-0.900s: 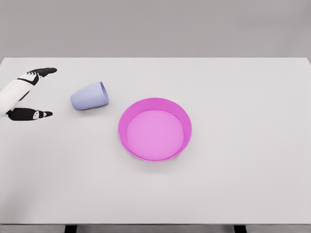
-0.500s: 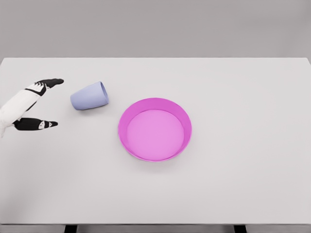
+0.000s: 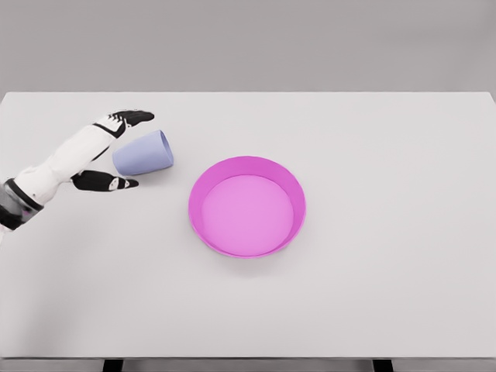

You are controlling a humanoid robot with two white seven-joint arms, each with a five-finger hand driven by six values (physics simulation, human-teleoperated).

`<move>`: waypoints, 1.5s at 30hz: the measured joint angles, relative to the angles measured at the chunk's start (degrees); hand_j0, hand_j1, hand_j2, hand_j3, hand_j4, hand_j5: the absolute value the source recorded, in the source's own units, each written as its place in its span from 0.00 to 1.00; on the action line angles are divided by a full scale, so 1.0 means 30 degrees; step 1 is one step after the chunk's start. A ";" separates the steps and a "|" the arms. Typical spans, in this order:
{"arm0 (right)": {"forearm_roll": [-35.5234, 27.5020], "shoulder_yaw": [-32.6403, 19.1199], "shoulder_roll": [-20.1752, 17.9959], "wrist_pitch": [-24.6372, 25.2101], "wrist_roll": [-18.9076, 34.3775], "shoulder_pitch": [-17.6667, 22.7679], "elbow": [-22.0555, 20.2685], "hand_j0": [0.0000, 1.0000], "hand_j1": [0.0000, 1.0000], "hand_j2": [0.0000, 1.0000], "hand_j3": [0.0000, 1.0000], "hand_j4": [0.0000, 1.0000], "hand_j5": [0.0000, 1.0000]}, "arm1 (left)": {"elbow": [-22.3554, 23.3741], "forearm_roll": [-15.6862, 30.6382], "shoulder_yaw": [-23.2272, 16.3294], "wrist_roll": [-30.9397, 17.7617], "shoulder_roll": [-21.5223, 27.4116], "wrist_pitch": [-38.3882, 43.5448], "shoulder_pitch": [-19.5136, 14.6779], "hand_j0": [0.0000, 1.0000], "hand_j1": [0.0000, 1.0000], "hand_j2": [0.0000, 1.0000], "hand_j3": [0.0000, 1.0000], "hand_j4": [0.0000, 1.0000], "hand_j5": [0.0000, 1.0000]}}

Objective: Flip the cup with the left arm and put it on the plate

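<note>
Cup on its side, mouth toward the plate; we see the left hand, spread wide and empty, bracketing its closed end.

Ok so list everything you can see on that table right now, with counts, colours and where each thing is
cup: one, pale lavender-blue, lying on its side at the table's left, left of the plate, apart from it
plate: one, magenta-pink, round with a raised rim, near the middle of the table, nothing in it
table: one, white, filling most of the view, grey wall behind
left hand: one, white with black fingertips, coming in from the left edge, fingers spread on either side of the cup's closed end, not closed on it
right hand: not in view
</note>
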 measured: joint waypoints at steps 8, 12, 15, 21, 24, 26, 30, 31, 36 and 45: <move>0.0000 0.0000 0.0000 0.0000 0.0000 0.0000 0.0000 1.00 1.00 1.00 1.00 1.00 1.00 | 0.1482 -0.0030 -0.1809 0.0012 -0.0615 0.1509 -0.1583 1.00 1.00 1.00 1.00 1.00 1.00; 0.0000 0.0000 0.0000 0.0000 0.0000 0.0029 0.0000 1.00 1.00 1.00 1.00 1.00 1.00 | 0.2047 -0.0150 -0.1874 0.0100 -0.0658 0.3808 -0.1787 1.00 1.00 1.00 1.00 1.00 1.00; 0.0001 0.0000 0.0000 0.0000 0.0000 0.0029 0.0000 1.00 1.00 1.00 1.00 1.00 1.00 | 0.2038 -0.0868 -0.1882 0.0170 -0.0676 0.5946 -0.1876 1.00 1.00 1.00 1.00 1.00 1.00; -0.0001 0.0000 0.0000 0.0000 0.0000 0.0000 -0.0001 1.00 1.00 1.00 1.00 1.00 1.00 | 0.1442 -0.1357 -0.1932 0.0200 -0.0675 0.7507 -0.1583 1.00 1.00 1.00 1.00 1.00 1.00; 0.0000 0.0000 0.0000 0.0000 0.0000 0.0029 0.0000 1.00 1.00 1.00 1.00 1.00 1.00 | 0.0935 -0.1418 -0.1988 0.0172 -0.0674 0.7666 -0.1495 1.00 1.00 1.00 1.00 1.00 1.00; 0.0000 0.0000 0.0000 0.0000 0.0000 0.0029 0.0000 1.00 1.00 1.00 1.00 1.00 1.00 | 0.0787 -0.1519 -0.2006 0.0157 -0.0711 0.7744 -0.1524 1.00 1.00 1.00 1.00 1.00 1.00; 0.0000 0.0000 0.0000 0.0000 0.0000 0.0000 0.0000 1.00 1.00 1.00 1.00 1.00 1.00 | 0.0814 -0.2089 -0.2006 0.0145 -0.1054 0.8453 -0.1758 1.00 1.00 1.00 1.00 1.00 1.00; 0.0000 0.0000 0.0000 0.0000 0.0000 0.0029 0.0000 1.00 1.00 1.00 1.00 1.00 1.00 | 0.0839 -0.2305 -0.2005 0.0144 -0.1222 0.8690 -0.1788 1.00 1.00 1.00 1.00 1.00 1.00; 0.0000 0.0000 0.0000 0.0000 0.0000 0.0000 0.0000 1.00 1.00 1.00 1.00 1.00 1.00 | 0.0762 -0.4167 -0.2027 0.0163 -0.2073 1.0441 -0.1876 1.00 1.00 1.00 1.00 1.00 1.00; -0.0001 0.0000 0.0000 0.0000 0.0000 0.0000 -0.0001 1.00 1.00 1.00 1.00 1.00 1.00 | -0.0750 -0.6820 -0.2044 0.0147 -0.2326 1.3041 -0.1524 1.00 1.00 1.00 1.00 1.00 1.00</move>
